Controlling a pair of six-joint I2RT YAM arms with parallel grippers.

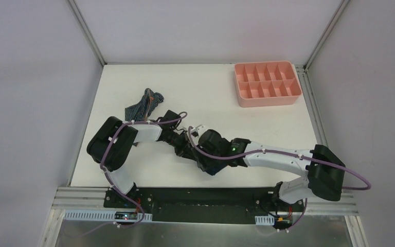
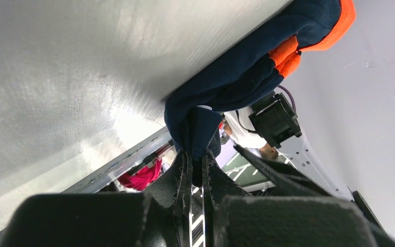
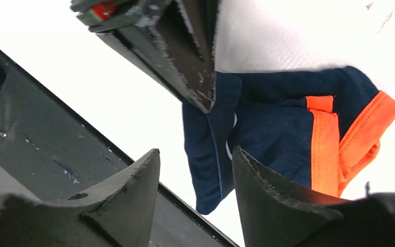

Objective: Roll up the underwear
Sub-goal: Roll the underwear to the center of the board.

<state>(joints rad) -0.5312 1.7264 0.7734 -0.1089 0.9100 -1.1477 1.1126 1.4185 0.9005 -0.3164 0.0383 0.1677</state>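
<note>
Underwear (image 3: 277, 134) of soft navy knit with orange trim lies toward the near side of the smooth white table (image 1: 211, 87). It sits between both grippers and well apart from the rigid pink compartment tray (image 1: 267, 101). A second pair, crumpled dark-blue striped briefs (image 1: 144, 104), lies beyond the left arm (image 1: 128, 139). The left gripper (image 2: 195, 157) is clamped on a folded navy edge. The right gripper (image 3: 194, 154) stands parted around that fold, gripping nothing. A tight roll likely needs the pinched edge kept taut while the limp cloth is turned over evenly.
</note>
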